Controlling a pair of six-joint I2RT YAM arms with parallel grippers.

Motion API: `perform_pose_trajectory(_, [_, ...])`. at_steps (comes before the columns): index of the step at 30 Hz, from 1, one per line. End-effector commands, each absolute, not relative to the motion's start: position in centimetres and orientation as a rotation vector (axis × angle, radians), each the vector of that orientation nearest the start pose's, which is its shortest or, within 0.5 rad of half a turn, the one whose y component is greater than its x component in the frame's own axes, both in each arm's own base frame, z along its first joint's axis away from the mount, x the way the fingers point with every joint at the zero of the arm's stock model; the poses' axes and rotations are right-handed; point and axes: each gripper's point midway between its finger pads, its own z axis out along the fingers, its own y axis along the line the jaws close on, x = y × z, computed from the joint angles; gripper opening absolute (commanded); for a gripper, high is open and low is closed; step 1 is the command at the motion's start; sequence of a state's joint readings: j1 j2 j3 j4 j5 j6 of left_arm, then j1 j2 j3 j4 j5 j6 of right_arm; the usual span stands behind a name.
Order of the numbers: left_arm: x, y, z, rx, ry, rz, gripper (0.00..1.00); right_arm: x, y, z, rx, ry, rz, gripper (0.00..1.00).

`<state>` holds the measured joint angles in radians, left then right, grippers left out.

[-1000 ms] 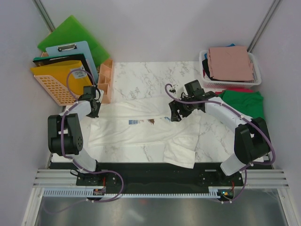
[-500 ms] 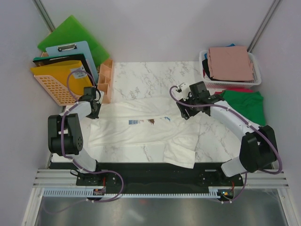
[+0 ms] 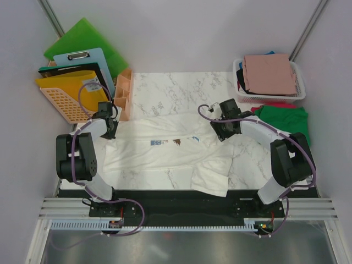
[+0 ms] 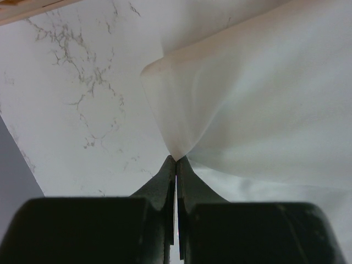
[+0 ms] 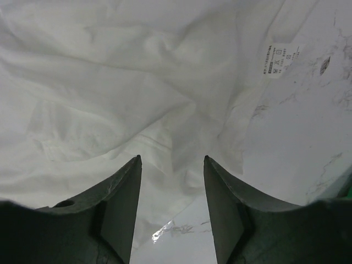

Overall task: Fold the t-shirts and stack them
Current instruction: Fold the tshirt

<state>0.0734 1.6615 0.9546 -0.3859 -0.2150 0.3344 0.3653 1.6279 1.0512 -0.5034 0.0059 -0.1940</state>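
1 cream-white t-shirt (image 3: 165,151), spread on marble table (image 3: 181,88). Left gripper (image 4: 175,159) clenched on its corner. Right gripper (image 5: 171,158) released, poised over the cloth.

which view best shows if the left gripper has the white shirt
Left wrist: up close, the left gripper is shut on a pinched fold of the cream-white t-shirt. Top external shows that gripper at the shirt's edge, too small to judge. Right wrist shows shirt cloth and marble table.

care label (image 5: 279,59) on cream-white t-shirt (image 5: 137,82), print seemingly too small to read
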Motion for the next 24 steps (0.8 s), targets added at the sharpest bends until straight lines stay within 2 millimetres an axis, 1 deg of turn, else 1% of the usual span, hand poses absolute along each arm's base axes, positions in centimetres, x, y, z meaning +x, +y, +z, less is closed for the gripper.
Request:
perform_pose_trajectory(1, [34.7, 7.8, 4.2, 0.293, 2.615, 0.426, 0.02, 34.6, 10.8, 4.6, -0.699, 2.539, 0.009, 0.56])
perform_pose_trajectory(5, [34.7, 7.6, 4.0, 0.293, 2.619, 0.413, 0.02, 35.0, 10.5, 3.6, -0.696, 2.539, -0.006, 0.52])
perform_pose_trajectory(6, [34.7, 7.6, 4.0, 0.295, 2.619, 0.412, 0.02, 35.2, 10.4, 3.5, -0.695, 2.539, -0.012, 0.5])
perform_pose_trajectory(7, [34.8, 7.6, 4.1, 0.294, 2.613, 0.412, 0.02, 35.2, 10.3, 3.1, -0.694, 2.551, -0.021, 0.43])
perform_pose_trajectory(8, [34.7, 7.7, 4.1, 0.292, 2.616, 0.414, 0.02, 35.2, 10.2, 3.0, -0.691, 2.551, -0.025, 0.13])
perform_pose_trajectory(9, [34.7, 7.6, 4.1, 0.295, 2.616, 0.416, 0.02, 35.3, 10.2, 3.1, -0.686, 2.55, -0.026, 0.0])
perform_pose_trajectory(11, [34.7, 7.7, 4.2, 0.298, 2.613, 0.42, 0.02, 35.5, 9.9, 3.6, -0.676, 2.534, -0.051, 0.0])
perform_pose_trajectory(12, [34.7, 7.7, 4.2, 0.299, 2.613, 0.424, 0.02, 35.3, 9.7, 3.7, -0.674, 2.532, -0.063, 0.0])
perform_pose_trajectory(14, [34.6, 7.8, 4.1, 0.301, 2.613, 0.428, 0.02, 35.2, 9.2, 4.6, -0.67, 2.513, -0.088, 0.0])
perform_pose_trajectory(18, [34.7, 7.7, 4.0, 0.302, 2.613, 0.423, 0.02, 34.4, 8.2, 5.9, -0.67, 2.498, -0.107, 0.0])
perform_pose_trajectory(19, [34.7, 7.7, 4.0, 0.298, 2.613, 0.421, 0.02, 34.2, 8.0, 6.6, -0.661, 2.486, -0.111, 0.0])
perform_pose_trajectory(22, [35.0, 7.6, 3.9, 0.299, 2.614, 0.411, 0.02, 33.6, 7.9, 7.3, -0.673, 2.482, -0.103, 0.0])
perform_pose_trajectory(23, [35.0, 7.7, 3.9, 0.296, 2.614, 0.414, 0.02, 33.3, 7.8, 7.4, -0.675, 2.486, -0.102, 0.01])
perform_pose_trajectory(24, [35.0, 7.7, 3.9, 0.295, 2.617, 0.413, 0.02, 33.0, 7.8, 7.7, -0.681, 2.488, -0.093, 0.06])
